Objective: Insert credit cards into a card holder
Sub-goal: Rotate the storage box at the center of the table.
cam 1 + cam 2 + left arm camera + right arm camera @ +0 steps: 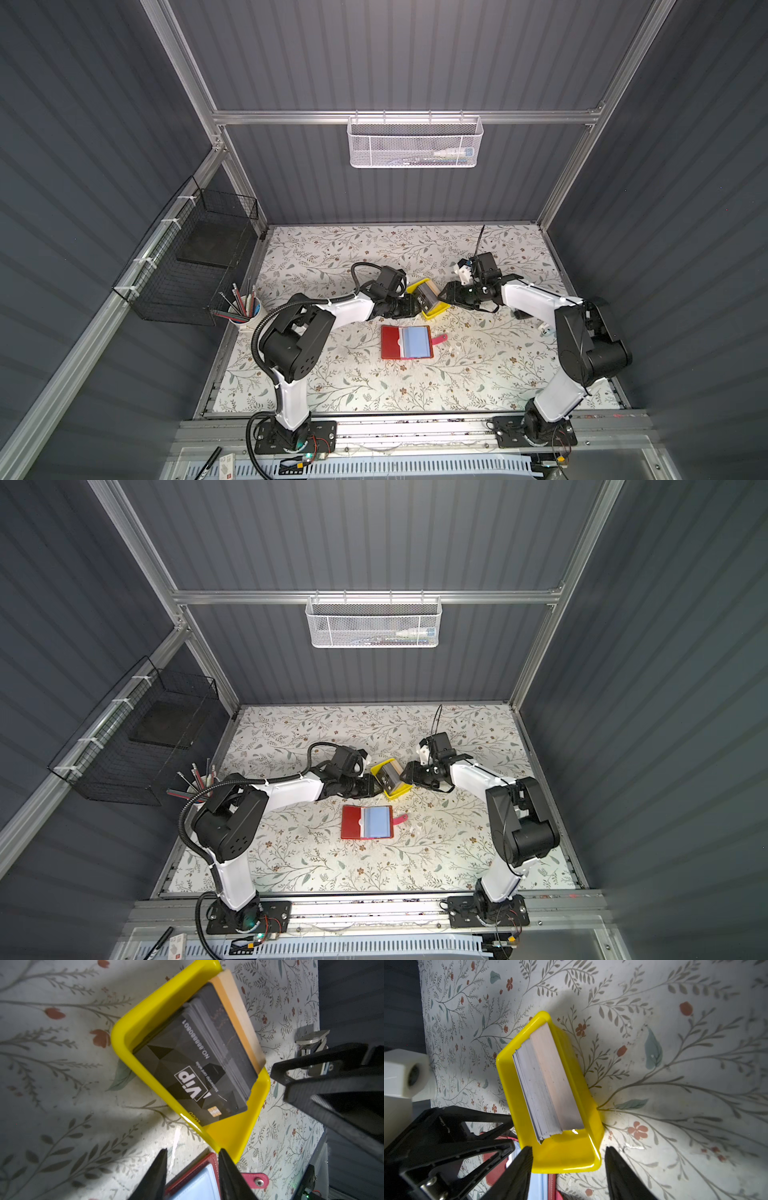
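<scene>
The credit cards (199, 1068) stand as a leaning stack in a small yellow tray (124, 1043) at mid-table; the front card is black with white "Vip" lettering, and tan ones sit behind it. Both top views show the stack (426, 296) (388, 776). The red card holder (406, 341) lies open nearer the front, with bluish sleeves showing. My left gripper (193, 1151) is open and empty at the tray's left corner, above the holder's edge. My right gripper (568, 1148) is open at the tray's right end (564, 1157), its jaws either side of that end.
A pink snap strap (439, 338) sticks out of the holder's right side. A cup of pens (245, 311) stands at the table's left edge below a black wire basket (187, 266). A white mesh basket (414, 141) hangs on the back rail.
</scene>
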You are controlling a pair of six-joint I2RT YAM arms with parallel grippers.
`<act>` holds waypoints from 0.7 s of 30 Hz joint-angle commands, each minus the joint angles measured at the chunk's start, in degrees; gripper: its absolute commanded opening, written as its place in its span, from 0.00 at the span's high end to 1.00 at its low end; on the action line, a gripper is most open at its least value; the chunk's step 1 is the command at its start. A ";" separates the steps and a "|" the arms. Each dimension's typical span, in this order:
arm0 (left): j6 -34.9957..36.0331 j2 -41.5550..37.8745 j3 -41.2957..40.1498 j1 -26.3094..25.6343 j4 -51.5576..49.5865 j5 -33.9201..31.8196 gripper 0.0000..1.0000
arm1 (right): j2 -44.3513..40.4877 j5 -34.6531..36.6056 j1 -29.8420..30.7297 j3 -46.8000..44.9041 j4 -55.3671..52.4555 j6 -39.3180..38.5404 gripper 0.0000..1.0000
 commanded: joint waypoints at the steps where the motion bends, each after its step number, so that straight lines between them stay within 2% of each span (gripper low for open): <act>1: 2.04 -3.03 0.44 0.70 -1.13 -2.04 0.58 | 0.97 -2.09 0.33 1.24 0.89 -0.55 0.41; 14: 3.50 -4.31 0.90 2.19 -2.31 -2.33 0.59 | -0.24 -5.00 3.28 0.02 2.01 0.26 0.42; 21: 3.52 -4.41 0.70 2.55 -2.15 -2.00 0.59 | -2.22 -3.76 5.88 -1.19 2.00 0.19 0.42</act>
